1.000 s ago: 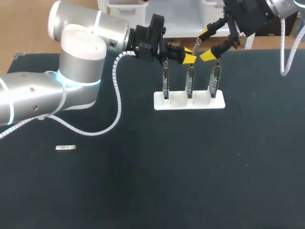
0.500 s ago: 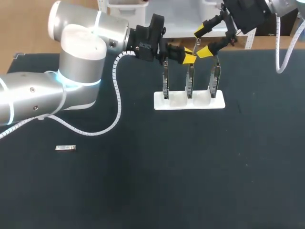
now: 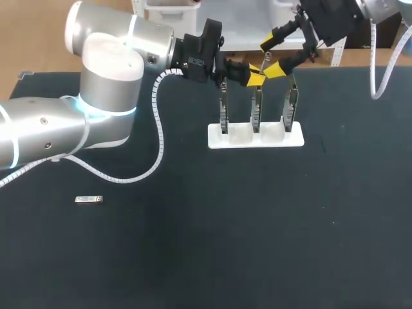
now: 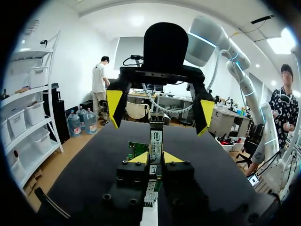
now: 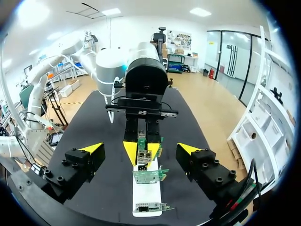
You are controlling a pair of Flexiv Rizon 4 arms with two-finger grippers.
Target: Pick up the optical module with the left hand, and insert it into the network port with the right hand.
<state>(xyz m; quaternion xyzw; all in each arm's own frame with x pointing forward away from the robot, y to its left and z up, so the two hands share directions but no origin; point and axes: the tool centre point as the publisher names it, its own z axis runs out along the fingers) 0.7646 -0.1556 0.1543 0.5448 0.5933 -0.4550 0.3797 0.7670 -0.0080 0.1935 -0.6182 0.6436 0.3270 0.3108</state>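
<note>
Left gripper (image 3: 254, 77) clamps the optical module (image 4: 155, 140) over the white stand (image 3: 255, 136), at 12 o'clock on the bench (image 3: 193, 244); right gripper (image 3: 271, 56) gapes wide astride its free end; I'd centre up and close squarely before the left lets go.

Bright, even light fell from above on the black table (image 3: 244, 244), which looked matte and uniformly dark. The silver left arm (image 3: 106, 61), at 10 o'clock, carried soft white highlights and a glowing blue ring (image 3: 84, 106). In the right wrist view the ceiling lamps (image 5: 111, 11) burned out to white patches.
</note>
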